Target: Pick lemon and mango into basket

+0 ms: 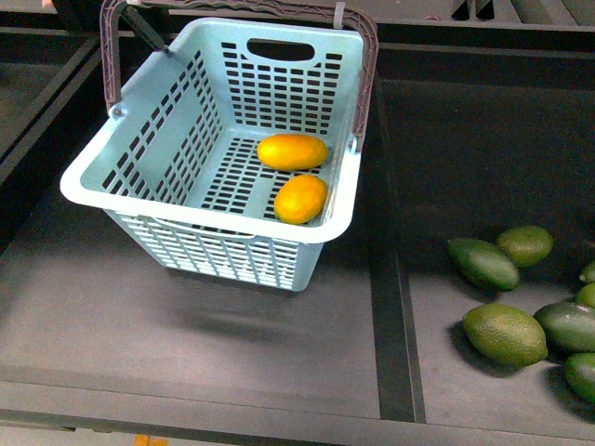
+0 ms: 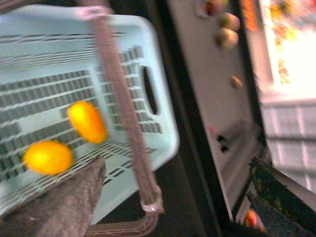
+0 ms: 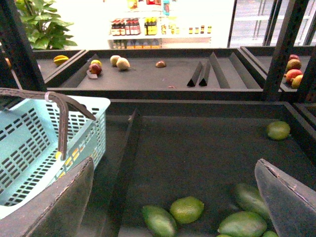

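Note:
The light teal basket [image 1: 330, 228] stands tilted in the left shelf compartment, brown handles [image 1: 110, 56] raised, a shadow under it. Inside lie the longer mango [image 1: 292, 151] and, nearer me, the shorter oval lemon [image 1: 300, 199], close together. The left wrist view is blurred: it shows the basket [image 2: 148, 59] with two yellow-orange fruits, one [image 2: 87, 121] beside the other [image 2: 48, 157]; which is which I cannot tell. My left gripper [image 2: 173, 202] is open, with a brown handle [image 2: 123, 123] running between its fingers. My right gripper [image 3: 173, 207] is open and empty above green fruits, the basket [image 3: 29, 148] to one side.
Several dark green oval fruits [image 1: 505, 334] lie in the right compartment, also under the right gripper [image 3: 186, 209]. A raised divider rail [image 1: 395, 279] separates the two compartments. A farther shelf [image 3: 163, 79] holds assorted fruit [image 3: 118, 61]; dark posts [image 3: 284, 44] stand at the sides.

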`<action>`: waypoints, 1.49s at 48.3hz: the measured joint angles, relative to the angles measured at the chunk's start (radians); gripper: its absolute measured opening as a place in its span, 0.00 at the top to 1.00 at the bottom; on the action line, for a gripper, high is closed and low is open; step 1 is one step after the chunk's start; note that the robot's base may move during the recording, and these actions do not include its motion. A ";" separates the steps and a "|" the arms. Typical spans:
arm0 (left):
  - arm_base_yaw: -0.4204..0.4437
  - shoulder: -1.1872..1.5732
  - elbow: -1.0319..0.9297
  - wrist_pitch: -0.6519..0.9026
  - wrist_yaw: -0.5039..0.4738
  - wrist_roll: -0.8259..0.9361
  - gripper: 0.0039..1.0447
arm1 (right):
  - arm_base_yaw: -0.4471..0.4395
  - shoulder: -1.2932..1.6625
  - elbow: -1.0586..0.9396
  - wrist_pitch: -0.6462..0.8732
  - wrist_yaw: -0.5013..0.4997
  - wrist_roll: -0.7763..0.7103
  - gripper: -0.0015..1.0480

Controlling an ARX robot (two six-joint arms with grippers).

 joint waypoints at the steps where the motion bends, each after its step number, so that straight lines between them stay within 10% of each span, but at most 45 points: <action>1: 0.005 -0.028 -0.063 0.113 0.015 0.079 0.21 | 0.000 0.000 0.000 0.000 0.000 0.000 0.08; 8: 0.087 -0.220 -0.496 0.803 0.091 0.868 0.45 | 0.000 0.000 0.000 0.000 0.003 0.000 0.08; 16: 0.212 -0.430 -0.874 1.047 0.187 1.365 0.82 | 0.000 0.000 0.000 0.000 0.001 0.000 0.08; 20: 0.249 -0.500 -0.982 1.065 0.237 1.413 0.98 | 0.000 0.000 0.000 0.000 0.001 0.000 0.08; 51: 0.495 -1.012 -1.360 0.937 0.494 1.452 0.97 | 0.000 0.000 0.000 0.000 0.002 0.000 0.08; 72: 0.524 -1.274 -1.412 0.734 0.502 1.452 0.97 | 0.000 0.000 0.000 0.000 0.003 0.000 0.08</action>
